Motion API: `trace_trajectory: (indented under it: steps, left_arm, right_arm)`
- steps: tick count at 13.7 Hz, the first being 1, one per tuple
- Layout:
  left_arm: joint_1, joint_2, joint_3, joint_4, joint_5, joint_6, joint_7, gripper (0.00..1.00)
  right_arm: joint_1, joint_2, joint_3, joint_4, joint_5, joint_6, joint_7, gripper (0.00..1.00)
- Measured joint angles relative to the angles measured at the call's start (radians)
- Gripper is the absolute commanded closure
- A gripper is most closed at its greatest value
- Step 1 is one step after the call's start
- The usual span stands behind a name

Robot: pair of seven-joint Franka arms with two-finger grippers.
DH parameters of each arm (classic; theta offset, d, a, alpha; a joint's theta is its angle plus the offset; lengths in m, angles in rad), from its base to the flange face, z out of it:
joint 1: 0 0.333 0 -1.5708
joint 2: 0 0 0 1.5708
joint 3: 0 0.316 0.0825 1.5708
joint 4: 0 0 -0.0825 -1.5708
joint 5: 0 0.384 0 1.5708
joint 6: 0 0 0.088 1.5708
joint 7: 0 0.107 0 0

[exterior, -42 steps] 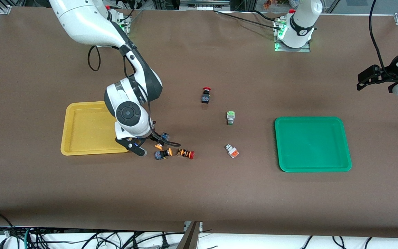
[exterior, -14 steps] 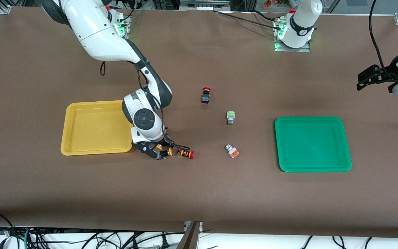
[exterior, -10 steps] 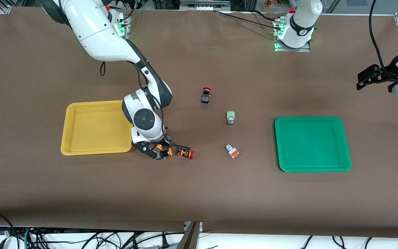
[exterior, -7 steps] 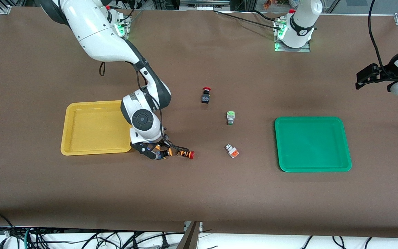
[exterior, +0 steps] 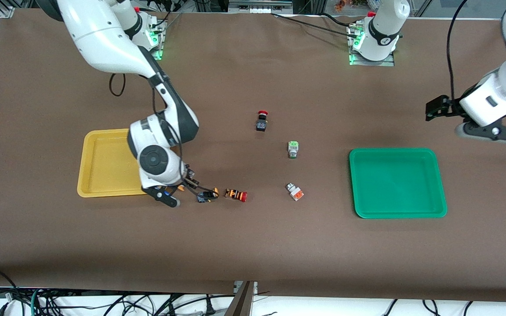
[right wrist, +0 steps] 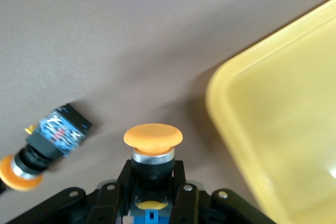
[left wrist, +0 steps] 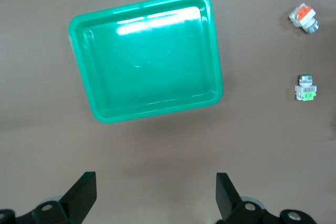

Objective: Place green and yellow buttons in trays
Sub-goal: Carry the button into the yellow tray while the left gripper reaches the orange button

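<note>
Right tool (right wrist: 152,179) grips yellow-capped button (right wrist: 153,139) beside yellow tray (right wrist: 283,129).

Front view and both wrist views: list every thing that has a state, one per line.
right gripper: shut on yellow-capped button, lifted beside the yellow tray
second yellow-capped button: lying on the table
yellow tray: empty
green tray: empty
left gripper: open, over the table by the green tray
green-faced button: on the table
orange-faced button: on the table

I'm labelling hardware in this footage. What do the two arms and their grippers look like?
Both arms are glossy white shells with dark grey joints. The right gripper and left gripper have black fingers on black mounts. Black cables loop beside each forearm. Green lights glow at both bases.
</note>
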Motion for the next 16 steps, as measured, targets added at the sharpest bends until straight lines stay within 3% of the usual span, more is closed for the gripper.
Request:
trace_trajectory:
  steps: [4,7,13,16]
  left_arm:
    - [-0.063,0.158,-0.001,0.038,-0.070,0.080,-0.054,0.00]
    - [-0.130,0.290,-0.002,0.089,-0.081,0.172,-0.206,0.00]
    - [-0.324,0.481,-0.004,0.124,-0.081,0.433,-0.691,0.00]
    - [-0.380,0.593,-0.004,0.128,-0.081,0.620,-0.934,0.00]
  right_arm:
    - [-0.074,-0.096,-0.005,-0.013,0.007,-0.135,-0.187,1.00]
    - [-0.153,-0.169,-0.009,-0.121,0.008,-0.111,-0.339,1.00]
    - [-0.220,-0.301,-0.052,-0.542,0.008,0.305,-0.574,1.00]
    - [-0.222,-0.315,-0.113,-0.656,0.008,0.416,-0.686,0.52]
